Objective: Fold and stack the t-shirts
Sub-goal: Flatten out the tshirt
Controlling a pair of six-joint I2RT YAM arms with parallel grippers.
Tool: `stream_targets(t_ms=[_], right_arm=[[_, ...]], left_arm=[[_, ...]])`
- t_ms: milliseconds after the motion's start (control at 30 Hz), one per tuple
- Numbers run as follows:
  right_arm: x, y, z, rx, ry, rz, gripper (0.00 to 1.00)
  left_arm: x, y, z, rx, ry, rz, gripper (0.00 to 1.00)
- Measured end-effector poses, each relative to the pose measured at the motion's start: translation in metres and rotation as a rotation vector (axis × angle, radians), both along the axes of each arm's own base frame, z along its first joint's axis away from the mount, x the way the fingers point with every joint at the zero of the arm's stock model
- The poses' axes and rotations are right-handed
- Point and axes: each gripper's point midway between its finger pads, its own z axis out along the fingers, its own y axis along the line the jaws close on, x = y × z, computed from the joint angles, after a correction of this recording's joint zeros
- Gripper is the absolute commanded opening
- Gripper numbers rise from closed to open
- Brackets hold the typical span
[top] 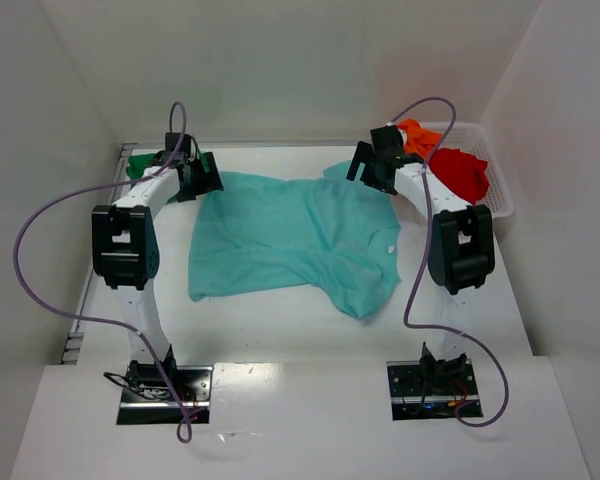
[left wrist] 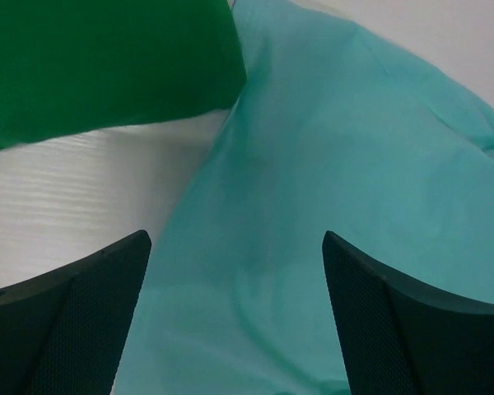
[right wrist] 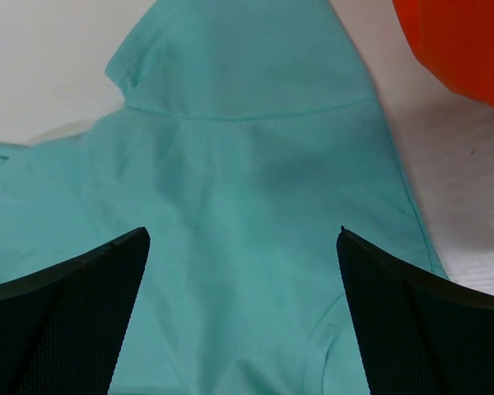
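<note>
Left end effector (left wrist: 235, 243) and right end effector (right wrist: 243, 234) are both spread wide, pinching nothing, low over the light teal t-shirt (top: 290, 235) lying flat on the bench (top: 280, 335), long axis 9-to-3 o'clock; left's nearer its 10 o'clock corner, right's over the 1 o'clock sleeve (right wrist: 230, 58). Right wrist view shows the sleeve seam, top view doesn't

Nothing written can be read in any view: no words, brands, numbers or signs. The one label-like thing is a small white tag (top: 388, 244) on the light teal t-shirt (top: 280, 235), near the shirt's right edge, and it is too small to read.
</note>
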Motion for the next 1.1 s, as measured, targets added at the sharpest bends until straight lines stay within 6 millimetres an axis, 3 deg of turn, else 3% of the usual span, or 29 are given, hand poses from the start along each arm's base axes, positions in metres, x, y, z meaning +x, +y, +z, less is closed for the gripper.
stream_targets(t_ms=[167,433,600,633,700,900,967,1100], right_arm=[[0.011,-0.006,-0.019,-0.025,0.025,-0.006,1.0],[0.023,-0.028,-0.049,-0.049,0.072,-0.035,1.0],[0.027,-0.031,-0.062,-0.062,0.093,-0.031,0.97],[0.028,-0.031,-0.063,-0.063,0.094,-0.03,0.95],[0.029,-0.031,-0.067,-0.065,0.099,-0.029,0.94],[0.03,-0.031,-0.071,-0.073,0.105,-0.017,0.81],[0.029,-0.03,-0.073,-0.075,0.11,-0.014,0.77],[0.029,-0.03,-0.079,-0.074,0.119,-0.006,0.66]], left_arm=[[0.012,-0.003,-0.014,-0.02,0.012,-0.012,0.9],[0.014,-0.011,-0.031,-0.061,0.037,-0.042,0.8],[0.014,-0.016,-0.044,-0.088,0.063,-0.056,0.61],[0.014,-0.018,-0.045,-0.095,0.064,-0.061,0.51],[0.014,-0.02,-0.043,-0.104,0.061,-0.068,0.44],[0.023,-0.026,-0.033,-0.142,0.036,-0.073,0.08],[0.026,-0.027,-0.027,-0.144,0.022,-0.082,0.0],[0.032,-0.024,-0.021,-0.129,0.003,-0.068,0.0]])
